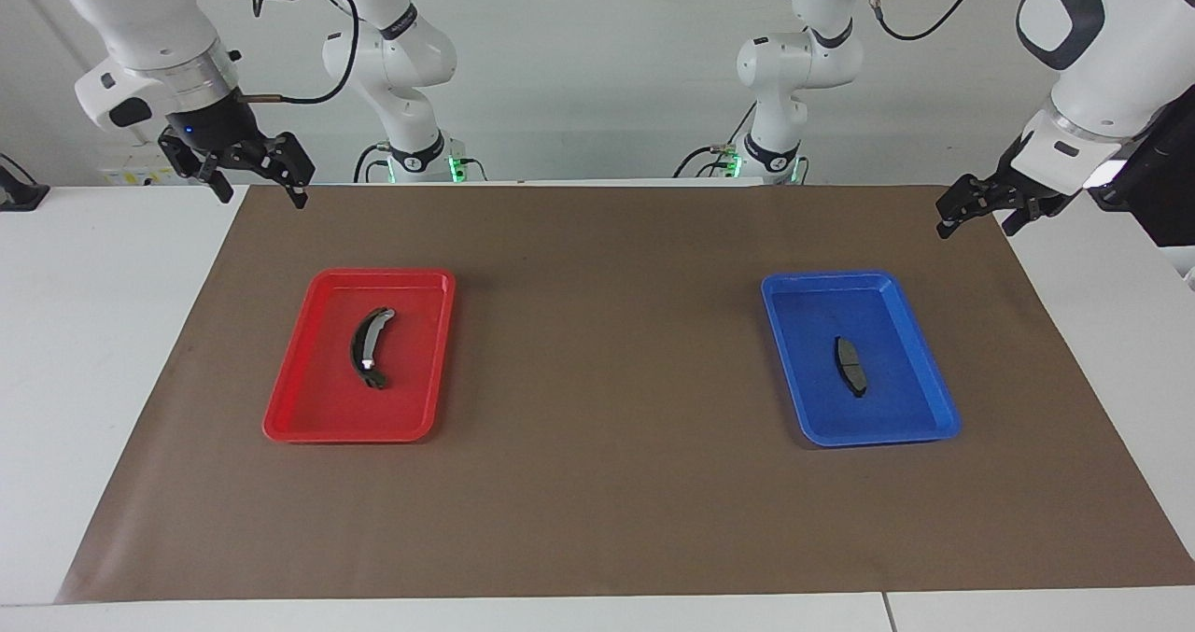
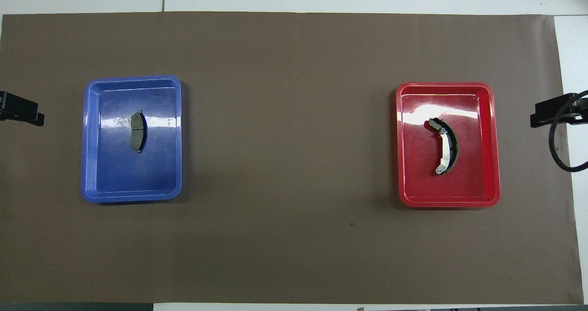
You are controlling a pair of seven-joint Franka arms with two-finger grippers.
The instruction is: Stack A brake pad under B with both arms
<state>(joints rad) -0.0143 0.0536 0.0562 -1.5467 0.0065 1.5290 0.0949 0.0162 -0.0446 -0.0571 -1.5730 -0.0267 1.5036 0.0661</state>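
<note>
The A brake pad [image 1: 850,367], short, flat and dark grey, lies in the blue tray [image 1: 822,280] toward the left arm's end; it also shows in the overhead view [image 2: 137,132]. B, the long arched shoe [image 1: 368,347] with a silvery inner rim, lies in the red tray [image 1: 383,275] toward the right arm's end, and shows from overhead [image 2: 446,146]. My left gripper [image 1: 977,229] hangs open and empty over the mat's corner beside the blue tray. My right gripper [image 1: 263,198] hangs open and empty over the mat's edge beside the red tray.
A brown mat [image 1: 607,380] covers the white table and both trays stand on it, far apart. Two smaller white arms with green-lit bases [image 1: 420,161] [image 1: 770,161] stand at the robots' edge of the table.
</note>
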